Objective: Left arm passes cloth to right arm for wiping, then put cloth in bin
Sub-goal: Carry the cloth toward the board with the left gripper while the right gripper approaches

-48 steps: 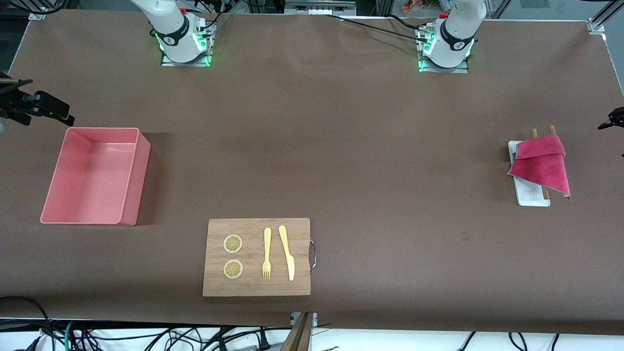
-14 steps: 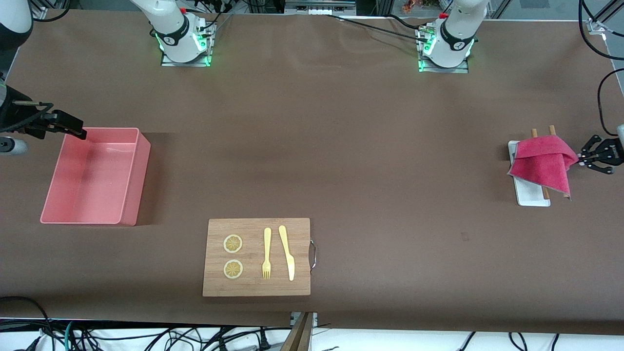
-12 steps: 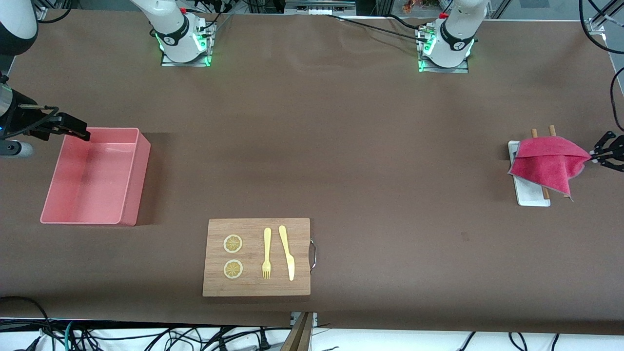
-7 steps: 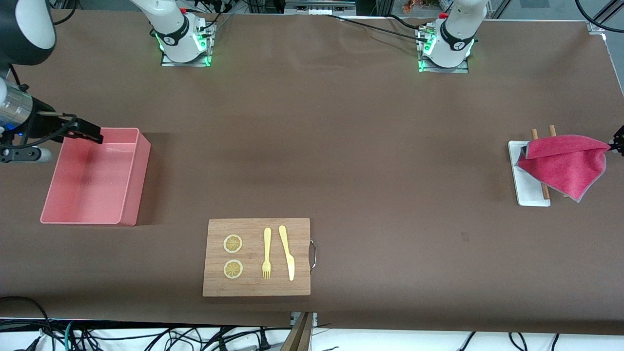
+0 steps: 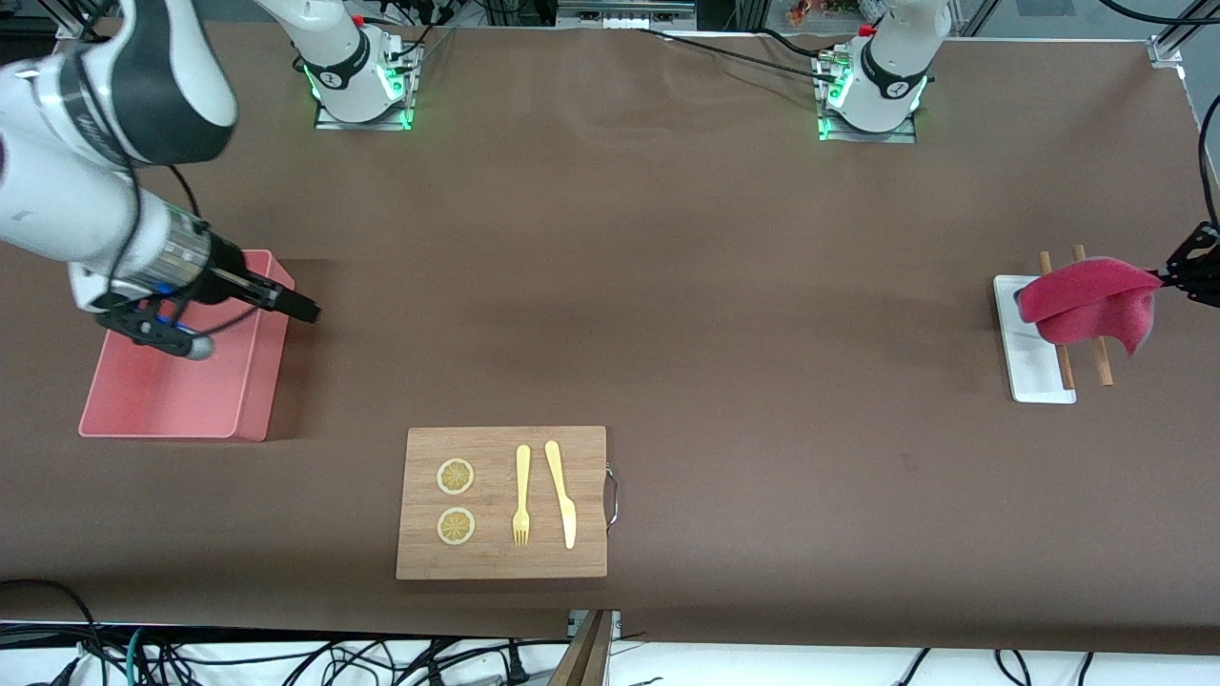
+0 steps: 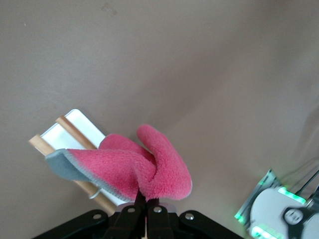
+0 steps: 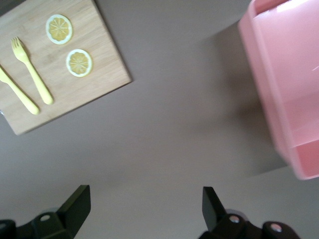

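While the handover has not yet happened, the right arm (image 5: 86, 205) reaches over the bin (image 5: 152, 400) at its own end of the table, and the right gripper (image 7: 144, 206) has its fingers spread wide with nothing between them, over bare table next to the bin's wall. The bin looks empty. Toward the middle, nearer the front camera, sits the cutting board (image 5: 502, 503) with two lemon slices (image 5: 456, 476), a fork (image 5: 521, 495) and a knife (image 5: 562, 494).

At the left arm's end, the left gripper (image 6: 146, 205) is clamped on a corner of the cloth (image 5: 1087, 303), which hangs bunched in the air over the white tray (image 5: 1031, 376) and the two wooden sticks (image 5: 1103, 362). Pink face out, grey edge showing in the left wrist view. The cloth seems clear of the tray; can't tell if a low fold touches the sticks.

Step in hand, judged: lift and carry the cloth toward table centre for the pass. To do it well: raise enough that the dangling end doesn't drag the sticks off the tray, keep the pinch firm, present a free hanging edge so the right gripper can bite cloth away from the left gripper's fingers. The right arm should meet it mid-table with jaws wide; the left lets go only after the right closes.
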`<state>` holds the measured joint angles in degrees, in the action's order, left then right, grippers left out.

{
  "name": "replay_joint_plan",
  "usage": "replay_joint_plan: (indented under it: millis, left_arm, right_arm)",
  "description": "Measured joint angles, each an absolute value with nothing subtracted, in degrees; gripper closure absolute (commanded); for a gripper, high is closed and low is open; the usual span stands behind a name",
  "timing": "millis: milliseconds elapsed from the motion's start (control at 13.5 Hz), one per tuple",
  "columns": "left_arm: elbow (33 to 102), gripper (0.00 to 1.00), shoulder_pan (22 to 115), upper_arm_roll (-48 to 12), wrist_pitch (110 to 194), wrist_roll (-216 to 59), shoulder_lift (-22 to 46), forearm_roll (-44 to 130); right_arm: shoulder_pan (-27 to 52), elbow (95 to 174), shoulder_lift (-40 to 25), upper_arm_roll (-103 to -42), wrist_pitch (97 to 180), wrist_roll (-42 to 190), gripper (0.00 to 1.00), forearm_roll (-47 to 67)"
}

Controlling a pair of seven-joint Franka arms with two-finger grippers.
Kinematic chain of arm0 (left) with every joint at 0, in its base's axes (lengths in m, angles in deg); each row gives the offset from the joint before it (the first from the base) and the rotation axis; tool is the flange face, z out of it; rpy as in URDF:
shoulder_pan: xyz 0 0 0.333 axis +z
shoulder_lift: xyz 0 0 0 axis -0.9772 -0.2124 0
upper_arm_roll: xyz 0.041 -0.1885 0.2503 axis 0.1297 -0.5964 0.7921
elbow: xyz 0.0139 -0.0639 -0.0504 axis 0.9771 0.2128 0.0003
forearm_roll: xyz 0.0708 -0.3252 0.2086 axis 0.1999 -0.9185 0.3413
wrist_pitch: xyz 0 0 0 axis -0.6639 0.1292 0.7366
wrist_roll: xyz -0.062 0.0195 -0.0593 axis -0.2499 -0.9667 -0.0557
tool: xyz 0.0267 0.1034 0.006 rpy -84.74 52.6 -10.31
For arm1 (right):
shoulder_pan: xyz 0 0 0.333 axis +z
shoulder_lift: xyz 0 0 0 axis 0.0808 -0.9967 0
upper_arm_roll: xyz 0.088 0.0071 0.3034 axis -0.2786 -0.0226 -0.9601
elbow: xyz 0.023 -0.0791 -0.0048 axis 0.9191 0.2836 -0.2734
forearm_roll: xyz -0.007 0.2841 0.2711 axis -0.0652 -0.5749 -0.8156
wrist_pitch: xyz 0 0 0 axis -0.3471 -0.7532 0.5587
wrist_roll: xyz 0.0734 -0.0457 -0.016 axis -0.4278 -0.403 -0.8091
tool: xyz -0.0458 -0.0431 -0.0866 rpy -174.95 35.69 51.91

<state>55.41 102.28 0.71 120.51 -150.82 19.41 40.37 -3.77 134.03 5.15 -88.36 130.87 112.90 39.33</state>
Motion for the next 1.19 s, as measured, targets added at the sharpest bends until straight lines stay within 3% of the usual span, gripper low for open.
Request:
replay_joint_plan:
  millis: [222,519,741,1185]
  left_arm:
    - [55.42,1.00,98.17,-0.98,119.11,-135.07,20.13,40.35]
    - [54.88,1.00,96.68,-9.48,119.93,-111.61,20.68,37.15]
    - [54.90,1.00,93.95,-13.14,125.83,-97.52,20.09,33.13]
    - [55.08,1.00,79.72,-13.95,140.72,-73.43,17.07,27.49]
  right_arm:
    - [-2.63,134.07,2.33,-93.22,136.57,125.15,0.01,39.14]
    - [0.85,134.07,-1.89,-95.68,146.71,138.54,0.01,39.06]
    - [3.70,134.07,-5.89,-97.04,157.24,148.65,0.00,38.97]
    - [8.22,133.69,-13.24,-99.03,175.49,162.58,0.01,38.96]
